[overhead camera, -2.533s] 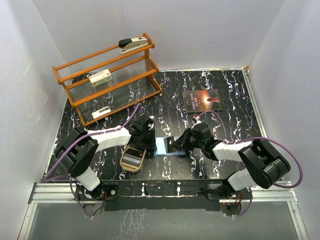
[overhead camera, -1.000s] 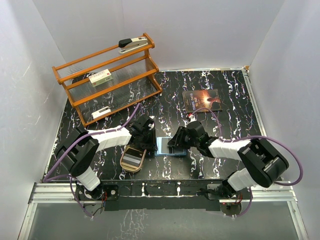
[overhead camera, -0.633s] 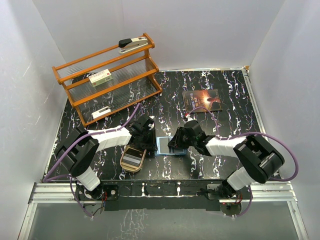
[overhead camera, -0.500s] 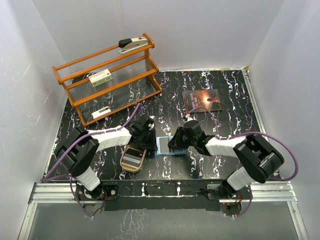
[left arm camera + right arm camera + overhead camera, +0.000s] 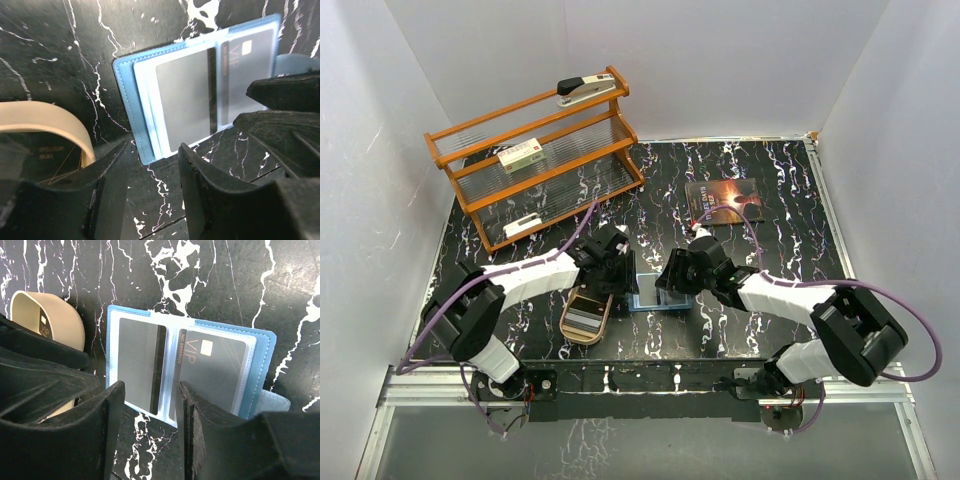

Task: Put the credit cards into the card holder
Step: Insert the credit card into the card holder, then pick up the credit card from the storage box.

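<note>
Blue card holder (image 5: 262, 357) open: grey card (image 5: 137, 362) at 9 o'clock, dark card (image 5: 215, 375) "VIP" at 3. Left pincer (image 5: 152, 150), right pincer (image 5: 149, 387) released.

Both arms reach inward, wrists pitched down. The left gripper (image 5: 617, 276) sits near the right gripper (image 5: 671, 281), facing it. Jaws on both are parted, probably empty.

Top view: card holder (image 5: 644, 293) partly covered by left gripper (image 5: 620, 280) and right gripper (image 5: 672, 283). Book (image 5: 723, 201) title too small to read. Left wrist view: wooden tray (image 5: 50, 114) cut off at left edge, lower part behind a finger.
</note>
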`<action>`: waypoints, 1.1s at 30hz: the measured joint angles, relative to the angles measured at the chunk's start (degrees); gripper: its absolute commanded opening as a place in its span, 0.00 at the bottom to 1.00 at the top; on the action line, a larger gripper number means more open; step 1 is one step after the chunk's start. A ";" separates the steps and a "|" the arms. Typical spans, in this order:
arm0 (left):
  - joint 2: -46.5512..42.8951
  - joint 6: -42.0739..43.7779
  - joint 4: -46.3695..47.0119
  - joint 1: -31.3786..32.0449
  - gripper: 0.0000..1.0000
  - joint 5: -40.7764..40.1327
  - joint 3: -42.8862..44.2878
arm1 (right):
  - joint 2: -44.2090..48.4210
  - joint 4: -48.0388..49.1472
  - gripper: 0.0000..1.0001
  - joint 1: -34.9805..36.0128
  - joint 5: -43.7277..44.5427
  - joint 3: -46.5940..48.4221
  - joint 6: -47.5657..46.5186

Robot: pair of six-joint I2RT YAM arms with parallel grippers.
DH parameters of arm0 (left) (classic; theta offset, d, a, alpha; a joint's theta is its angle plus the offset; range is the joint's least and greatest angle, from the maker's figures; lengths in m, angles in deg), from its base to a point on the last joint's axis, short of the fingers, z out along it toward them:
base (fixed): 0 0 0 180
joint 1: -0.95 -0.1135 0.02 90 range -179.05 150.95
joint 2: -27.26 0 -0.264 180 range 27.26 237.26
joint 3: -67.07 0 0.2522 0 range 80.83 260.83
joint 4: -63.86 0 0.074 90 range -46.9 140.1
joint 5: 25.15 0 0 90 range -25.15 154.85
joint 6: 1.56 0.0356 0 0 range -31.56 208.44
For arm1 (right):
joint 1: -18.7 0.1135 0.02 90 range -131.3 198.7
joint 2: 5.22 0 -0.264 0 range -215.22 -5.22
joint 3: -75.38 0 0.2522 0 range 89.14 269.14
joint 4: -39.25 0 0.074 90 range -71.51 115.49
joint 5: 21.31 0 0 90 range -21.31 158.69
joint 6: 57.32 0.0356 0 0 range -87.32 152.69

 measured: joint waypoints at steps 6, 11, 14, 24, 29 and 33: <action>-5.92 -0.96 -5.49 -0.37 0.47 -5.53 3.15 | 3.06 -3.56 0.50 0.24 0.22 2.12 -1.79; -11.72 -3.41 -10.56 -1.60 0.52 -9.70 3.56 | 3.82 -5.14 0.55 2.19 -0.55 5.07 -3.39; -15.76 -5.77 -14.38 -3.32 0.55 -12.85 3.56 | 3.76 -6.38 0.59 5.18 -0.55 7.78 -4.68; -29.42 -13.16 -25.51 -13.79 0.63 -19.39 -1.92 | -4.48 -7.80 0.72 18.25 -0.52 20.00 -10.62; -31.74 -19.43 -32.06 -17.38 0.62 -21.40 -3.41 | -11.87 -8.37 0.81 22.67 -1.22 25.62 -14.40; -30.10 -26.73 -39.65 -19.08 0.62 -22.93 -3.41 | -17.64 -9.57 0.85 24.72 -2.03 30.18 -17.11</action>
